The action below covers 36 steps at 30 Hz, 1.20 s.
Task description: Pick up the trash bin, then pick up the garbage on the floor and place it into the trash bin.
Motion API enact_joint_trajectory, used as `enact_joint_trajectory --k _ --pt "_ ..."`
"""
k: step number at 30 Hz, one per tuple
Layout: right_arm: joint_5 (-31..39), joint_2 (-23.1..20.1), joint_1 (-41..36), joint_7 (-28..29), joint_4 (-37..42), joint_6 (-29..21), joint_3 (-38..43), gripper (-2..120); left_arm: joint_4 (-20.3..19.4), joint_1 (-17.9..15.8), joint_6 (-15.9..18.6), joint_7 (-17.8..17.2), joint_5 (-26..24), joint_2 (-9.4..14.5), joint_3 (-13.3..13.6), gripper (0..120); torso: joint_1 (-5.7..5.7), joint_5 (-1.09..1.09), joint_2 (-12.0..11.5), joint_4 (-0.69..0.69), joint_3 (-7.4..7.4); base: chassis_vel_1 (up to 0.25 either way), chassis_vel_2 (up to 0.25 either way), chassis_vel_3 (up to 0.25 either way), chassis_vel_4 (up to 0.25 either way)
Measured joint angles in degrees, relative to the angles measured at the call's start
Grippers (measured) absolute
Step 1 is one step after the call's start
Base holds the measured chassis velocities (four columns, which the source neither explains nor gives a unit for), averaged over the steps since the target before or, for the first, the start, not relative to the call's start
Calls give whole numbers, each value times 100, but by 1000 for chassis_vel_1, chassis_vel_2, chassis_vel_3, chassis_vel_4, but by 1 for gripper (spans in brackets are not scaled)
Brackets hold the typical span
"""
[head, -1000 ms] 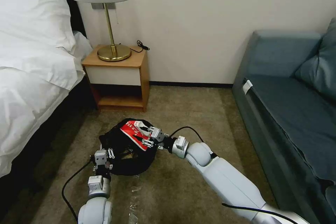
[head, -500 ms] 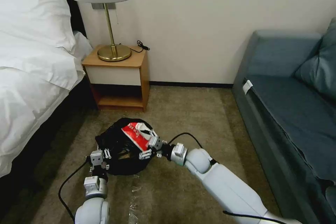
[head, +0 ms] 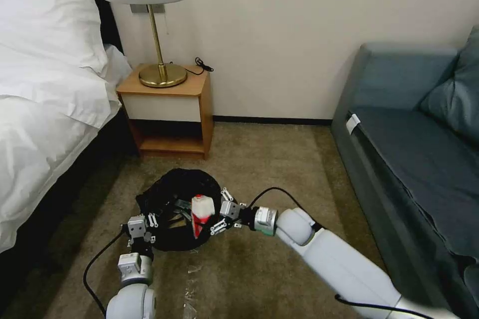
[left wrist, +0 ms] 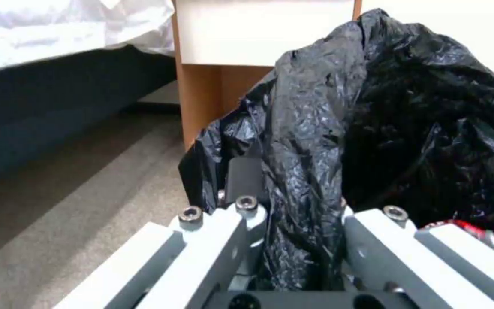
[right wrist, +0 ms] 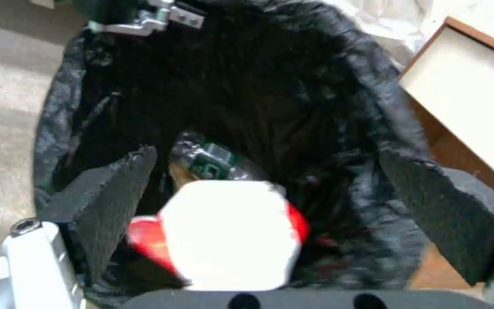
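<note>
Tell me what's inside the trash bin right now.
Inside the trash bin, the red-and-white packet drops between the open right gripper pads, above a crinkled clear wrapper with a green label. The black liner hides anything deeper.

The liner bag (left wrist: 338,128) over the trash bin (head: 174,199) is thin black plastic — crinkled and glossy. The red-and-white packet (head: 200,212) looks smooth and shiny. The right gripper (right wrist: 270,214) has matt black, finely textured pads (right wrist: 115,193) on pale grey metal; the left gripper (left wrist: 298,240) shows the same smooth grey metal. The carpet (head: 259,159) is short, rough pile — the nightstand (head: 169,99) is satiny wood.
</note>
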Motion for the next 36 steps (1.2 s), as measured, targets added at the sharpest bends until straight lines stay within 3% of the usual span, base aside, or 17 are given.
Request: enact_joint_trajectory --k 5,8,9,11,14,16,19,21,25,27,33,36 --pt "176 -87 25 80 82 -34 158 100 25 8 -11 -11 -46 0 1 4 0 1 0 2 0 0 0 0 0" --pt "1609 -320 -27 675 462 -584 469 100 -12 8 26 -77 -135 0 -3 4 0 1 0 -1 0 0 0 0 0" --pt "1609 -320 -27 675 462 -584 469 100 -12 8 26 -77 -135 0 -3 4 0 1 0 -1 0 0 0 0 0" --pt "2561 -340 -8 1192 715 -977 738 100 -73 -10 113 -159 -302 0 -4 4 0 0 0 0 0 0 0 0 0" --pt "3041 -289 29 1480 801 -1139 939 100 -121 -34 206 -243 -485 0 -6 4 0 0 0 1 0 0 0 0 0" --pt "3810 -152 80 1915 836 -1354 1397 100 -164 -92 343 -416 -800 0 -47 4 0 -1 0 1 0 0 0 0 0" --pt "4165 -89 58 2090 796 -1445 1691 100 -174 -121 414 -542 -993 0 -77 4 0 0 0 2 0 0 0 0 0" --pt "4550 -96 -179 2220 704 -1540 2213 100 -190 -151 556 -813 -1435 0 -118 4 0 0 0 2 0 0 0 0 0" --pt "4614 -172 -422 2218 646 -1548 2466 100 -201 -183 654 -978 -1746 0 -139 4 0 1 0 0 0 0 0 0 0" --pt "4447 -359 -921 2061 540 -1493 2814 100 -226 -273 819 -1171 -2359 0 -145 4 0 2 0 -1 0 0 0 0 0" --pt "4195 -473 -1275 1879 452 -1374 3086 100 -228 -346 855 -1166 -2729 0 -108 4 0 2 0 -1 0 0 0 0 0" --pt "4086 -475 -1480 1794 442 -1310 3252 100 -159 -418 919 -1186 -3196 0 -4 4 0 1 0 0 0 0 0 0 0"
